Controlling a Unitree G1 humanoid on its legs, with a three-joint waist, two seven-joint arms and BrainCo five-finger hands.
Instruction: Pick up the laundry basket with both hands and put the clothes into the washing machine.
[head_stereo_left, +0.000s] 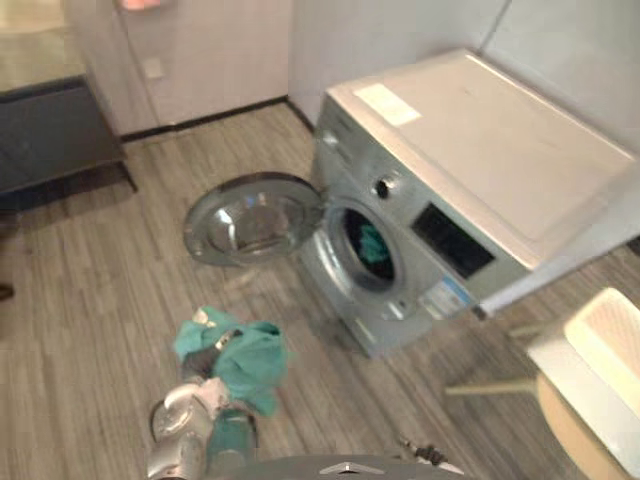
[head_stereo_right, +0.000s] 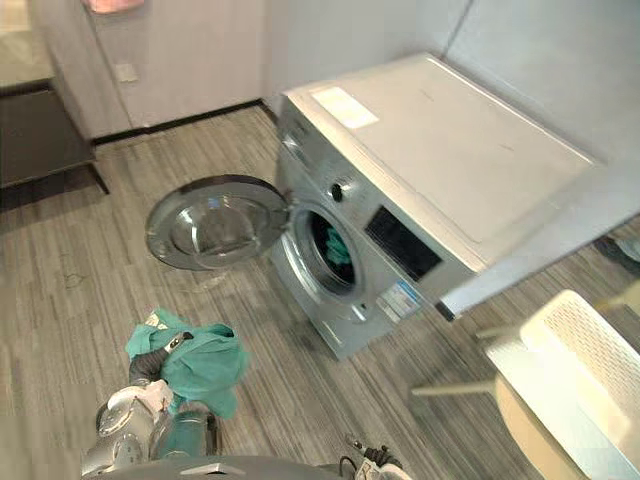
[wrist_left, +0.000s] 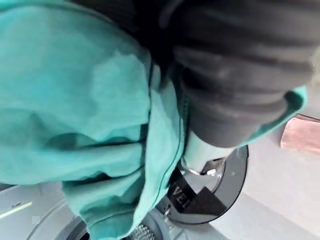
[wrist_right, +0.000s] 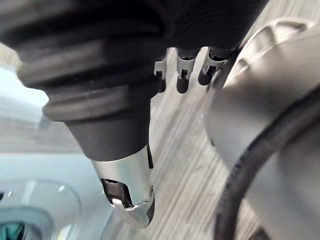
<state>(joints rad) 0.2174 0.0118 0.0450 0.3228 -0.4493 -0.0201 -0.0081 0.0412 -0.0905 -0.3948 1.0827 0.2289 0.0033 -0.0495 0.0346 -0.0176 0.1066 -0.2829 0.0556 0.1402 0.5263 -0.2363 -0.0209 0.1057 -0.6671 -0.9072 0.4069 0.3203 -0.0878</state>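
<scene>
Around the left hand (head_stereo_right: 148, 366), whose curled fingers clamp it, bunches a soft teal cloth garment (head_stereo_left: 250, 362). It looks light and floppy, best gripped mid-bundle. Beyond that hand gapes the silver front-loading washing machine (head_stereo_left: 420, 230). The right hand (wrist_right: 126, 181) is relaxed and empty.

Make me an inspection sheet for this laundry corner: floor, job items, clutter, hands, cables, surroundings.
Surface: grey wood-grain floor.
Job's things: silver front-loading washing machine, its round door open; one teal garment in the drum; a second bunched teal garment carried off the floor; white perforated plastic basket to the robot's right, apart from both hands.
Clutter: nothing seen.
Hands: left hand wrapped in the bunched teal garment; right hand open and empty.
Cables: a black cable on the robot itself, near the right hand.
Surroundings: pale wall; dark cabinet at far left.
</scene>
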